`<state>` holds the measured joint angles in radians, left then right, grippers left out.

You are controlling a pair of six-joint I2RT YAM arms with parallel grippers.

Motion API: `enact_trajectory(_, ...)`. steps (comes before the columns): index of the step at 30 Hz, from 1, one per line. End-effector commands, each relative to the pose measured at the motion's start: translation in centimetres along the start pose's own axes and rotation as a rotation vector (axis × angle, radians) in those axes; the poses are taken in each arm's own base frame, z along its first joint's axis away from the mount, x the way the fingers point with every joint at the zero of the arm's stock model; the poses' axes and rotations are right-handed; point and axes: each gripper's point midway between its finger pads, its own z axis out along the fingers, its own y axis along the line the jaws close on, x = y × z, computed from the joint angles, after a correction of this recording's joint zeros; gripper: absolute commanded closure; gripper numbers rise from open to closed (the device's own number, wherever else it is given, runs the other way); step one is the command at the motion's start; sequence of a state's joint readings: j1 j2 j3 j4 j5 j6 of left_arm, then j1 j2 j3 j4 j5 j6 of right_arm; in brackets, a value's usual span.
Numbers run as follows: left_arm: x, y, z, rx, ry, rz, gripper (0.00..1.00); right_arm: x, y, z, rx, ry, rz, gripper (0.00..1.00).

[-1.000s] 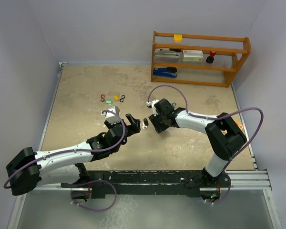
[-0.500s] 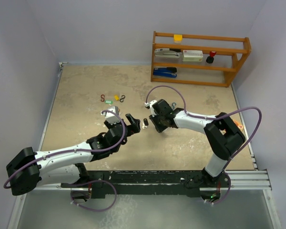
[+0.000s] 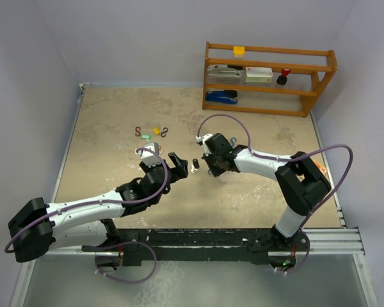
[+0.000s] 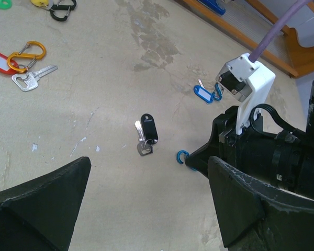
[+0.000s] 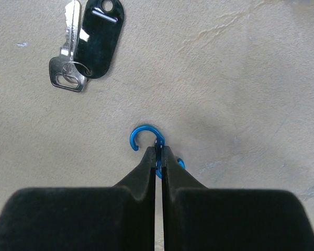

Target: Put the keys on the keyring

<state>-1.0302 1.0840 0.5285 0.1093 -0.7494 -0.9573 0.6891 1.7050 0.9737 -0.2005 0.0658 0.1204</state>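
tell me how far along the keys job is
Early. Done: nothing clearly joined yet. In hand: the right tool is shut on a blue clip beside the black-tagged key; the left tool hangs open, empty. Left: that key and the other tagged keys lie on the table.

The left gripper (image 3: 181, 165) stands wide open, well above the table (image 3: 109, 121), its fingers aimed toward the right gripper (image 3: 209, 169), which points down at the surface. Between the two lies a key with a black tag (image 3: 195, 165). Beyond the left gripper, well apart, sits a cluster of coloured keys and clips (image 3: 151, 132). Beyond the right gripper stands a wooden shelf (image 3: 269, 105).
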Motion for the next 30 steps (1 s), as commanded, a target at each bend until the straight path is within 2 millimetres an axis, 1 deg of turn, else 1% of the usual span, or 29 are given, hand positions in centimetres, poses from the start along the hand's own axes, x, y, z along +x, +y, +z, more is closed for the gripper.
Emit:
enact_trajectory(1,-1.1,-0.4,-0.2,0.010,-0.039,-0.014,0.11,-2.2,-0.3,-2.1,0.023,-0.103,0.041,1.00)
enact_trajectory(5,-1.2,-0.5,0.0,0.009,-0.041,-0.007,0.11,-4.2,-0.3,-4.0,0.017,-0.221,0.083,1.00)
enact_trajectory(8,-1.1,-0.8,0.3,0.009,-0.043,-0.003,0.12,-6.2,-0.7,-6.2,0.026,-0.325,0.119,1.00)
enact_trajectory(10,-1.0,-0.8,0.6,0.004,-0.050,-0.003,0.13,-6.0,-1.2,-6.9,0.051,-0.347,0.146,1.00)
enact_trajectory(14,-0.5,-0.9,1.8,-0.016,-0.045,0.004,0.13,-6.7,-1.9,-8.7,0.084,-0.408,0.206,1.00)
enact_trajectory(17,0.8,-0.7,3.5,-0.046,0.015,0.034,0.14,-6.7,-2.6,-9.7,0.112,-0.431,0.241,1.00)
enact_trajectory(19,2.2,-0.4,5.0,-0.067,0.062,0.064,0.14,-6.5,-2.7,-10.2,0.118,-0.439,0.260,1.00)
enact_trajectory(22,3.5,-0.5,6.6,-0.083,0.106,0.103,0.17,-6.1,-2.6,-10.5,0.109,-0.438,0.259,1.00)
enact_trajectory(24,4.1,-1.0,7.5,-0.074,0.130,0.114,0.18,-5.8,-2.7,-10.5,0.116,-0.426,0.256,1.00)
enact_trajectory(28,5.1,-2.1,8.9,-0.053,0.167,0.144,0.22,-4.7,-2.5,-10.3,0.106,-0.397,0.272,1.00)
enact_trajectory(30,5.5,-2.4,9.5,-0.058,0.182,0.171,0.24,-4.6,-2.6,-10.3,0.109,-0.400,0.275,1.00)
